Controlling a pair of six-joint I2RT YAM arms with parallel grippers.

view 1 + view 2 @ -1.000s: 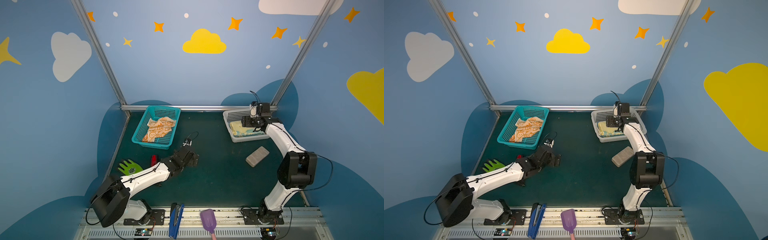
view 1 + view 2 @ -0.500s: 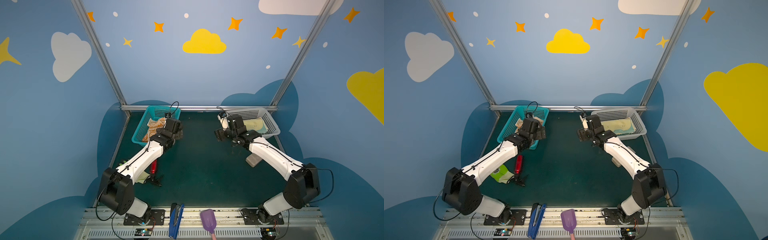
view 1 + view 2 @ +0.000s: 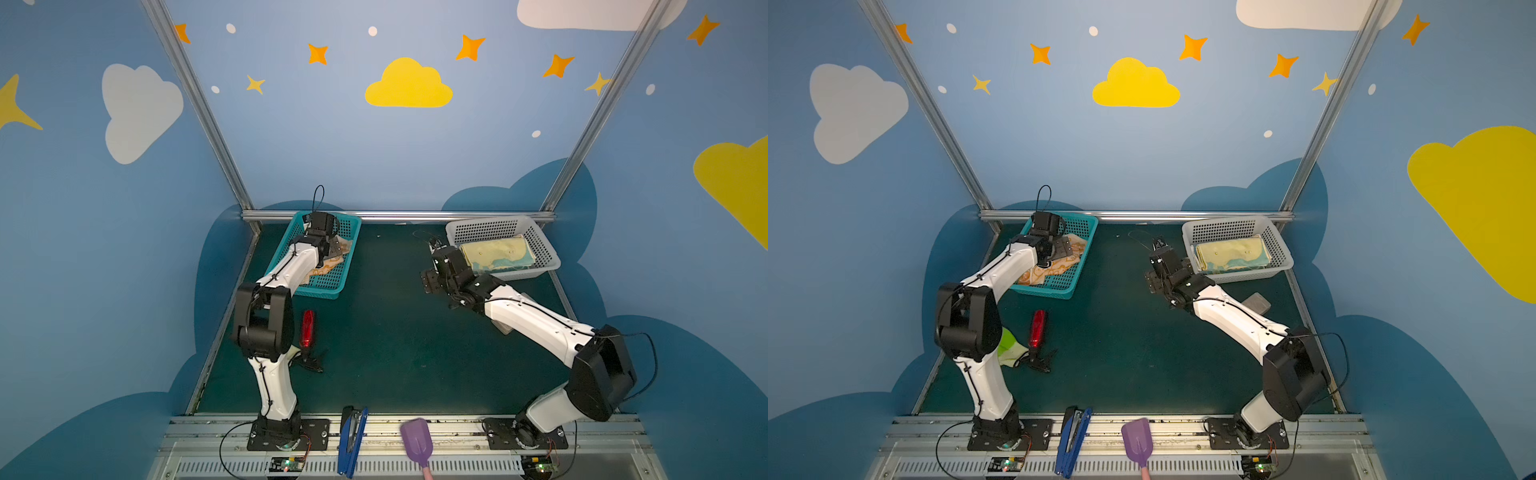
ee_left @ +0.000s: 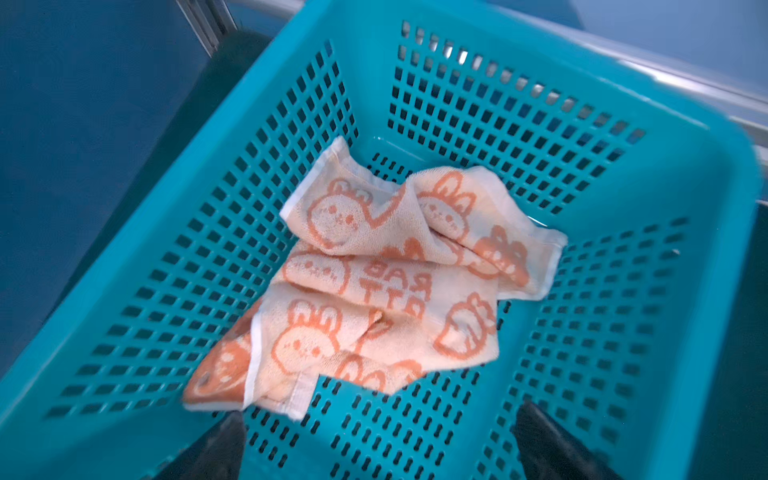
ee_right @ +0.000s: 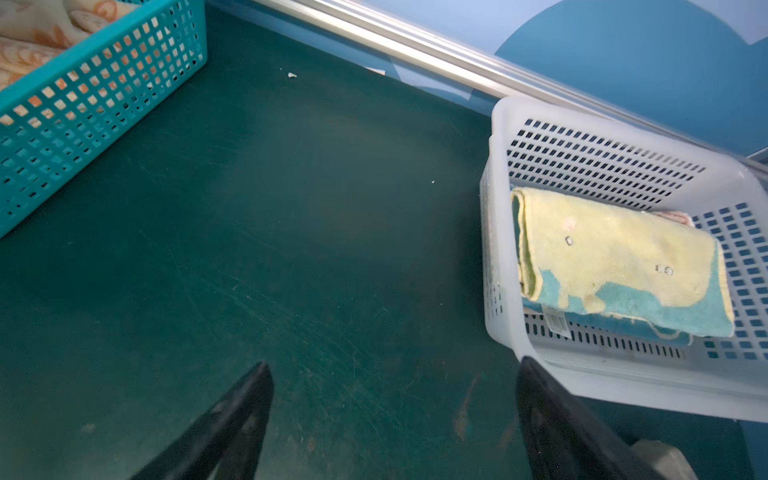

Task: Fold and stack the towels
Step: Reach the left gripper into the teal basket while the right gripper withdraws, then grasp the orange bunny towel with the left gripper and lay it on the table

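Observation:
A cream towel with orange rabbits (image 4: 374, 282) lies crumpled in the teal basket (image 4: 540, 62) at the back left, seen in both top views (image 3: 332, 262) (image 3: 1059, 266). My left gripper (image 4: 380, 415) hangs open well above the basket floor, beside the towel's near edge, touching nothing. Folded towels lie stacked in the white basket (image 5: 498, 124) at the back right; the top one is pale yellow with blue patches (image 5: 615, 257) (image 3: 494, 253). My right gripper (image 5: 394, 365) (image 3: 428, 282) is open and empty over the green mat, left of the white basket.
A grey block (image 3: 1258, 302) lies under the right forearm. A red object (image 3: 307, 328) and a green glove (image 3: 1009, 347) sit by the left arm. A blue stapler (image 3: 351, 440) and a purple scoop (image 3: 415, 440) rest on the front rail.
The left arm swung from mid-table up over the teal basket. The right arm pulled out of the white basket and moved left over the mat. Both grippers stayed open.

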